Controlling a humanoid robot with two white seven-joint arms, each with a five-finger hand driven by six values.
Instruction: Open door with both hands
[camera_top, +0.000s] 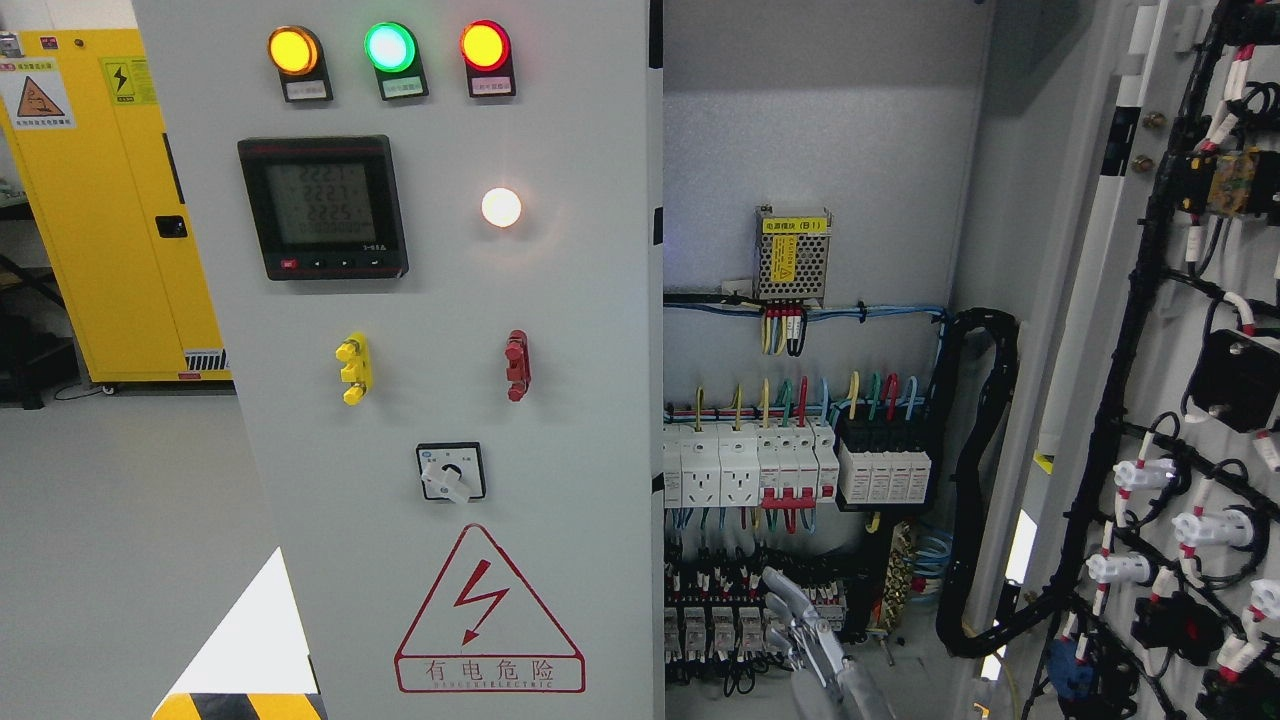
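One robot hand (815, 640) rises at the bottom edge before the open cabinet interior (800, 300), its fingers (790, 595) loosely apart and holding nothing. At right the door (1150, 350) hangs swung wide, wiring exposed; the left panel (450, 300) glows with indicator lamps.

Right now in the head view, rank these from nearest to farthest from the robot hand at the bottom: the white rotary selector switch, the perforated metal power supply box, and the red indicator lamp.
From the hand, low inside the open cabinet:
1. White rotary selector switch, to its left on the closed door.
2. Perforated metal power supply box, above it on the back wall.
3. Red indicator lamp, upper left atop the door.
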